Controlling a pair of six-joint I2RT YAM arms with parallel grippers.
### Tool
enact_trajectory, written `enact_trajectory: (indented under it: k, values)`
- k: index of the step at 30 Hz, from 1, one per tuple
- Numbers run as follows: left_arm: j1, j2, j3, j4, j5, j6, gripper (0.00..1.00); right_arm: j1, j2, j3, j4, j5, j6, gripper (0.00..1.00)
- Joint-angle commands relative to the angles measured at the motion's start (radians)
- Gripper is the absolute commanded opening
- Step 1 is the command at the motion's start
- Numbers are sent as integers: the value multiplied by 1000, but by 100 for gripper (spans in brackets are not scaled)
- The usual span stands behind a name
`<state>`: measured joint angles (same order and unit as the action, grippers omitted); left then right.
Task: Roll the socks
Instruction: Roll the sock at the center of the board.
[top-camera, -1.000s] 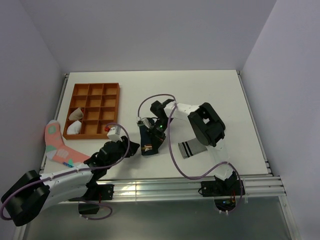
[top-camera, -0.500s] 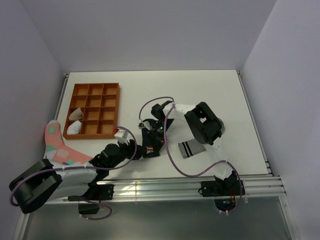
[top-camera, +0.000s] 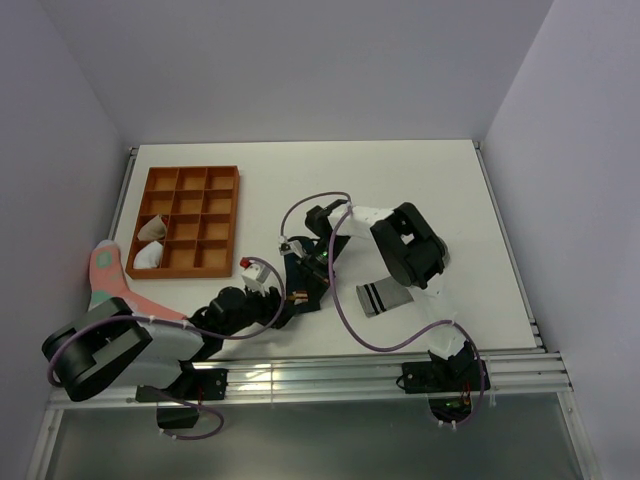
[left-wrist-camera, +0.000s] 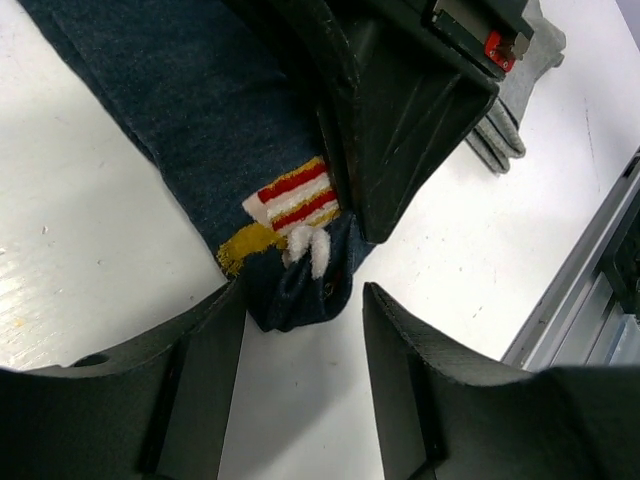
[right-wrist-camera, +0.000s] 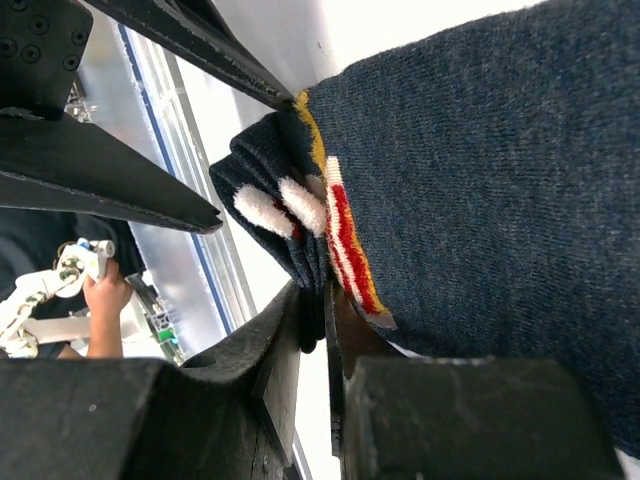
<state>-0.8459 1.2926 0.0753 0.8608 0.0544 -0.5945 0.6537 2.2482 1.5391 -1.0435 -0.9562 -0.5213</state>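
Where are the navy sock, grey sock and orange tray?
navy sock (left-wrist-camera: 190, 100): left wrist view, knit body.
grey sock (top-camera: 372, 298): top view, striped cuff.
orange tray (top-camera: 185, 273): top view, near wall.

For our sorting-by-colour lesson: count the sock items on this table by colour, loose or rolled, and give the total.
navy sock: 1
grey sock: 1
pink sock: 1
pale rolled bundles in the tray: 2
Total: 5
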Motion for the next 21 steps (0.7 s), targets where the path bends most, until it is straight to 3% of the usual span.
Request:
enact_trajectory:
  k: [1, 21]
  values:
    - [-5, 8, 40, 78, 28, 22, 56, -9, 8, 36, -29, -19, -8, 18]
    - [-10, 68, 70, 34, 5, 16, 53, -22, 13, 41, -29, -12, -6, 18]
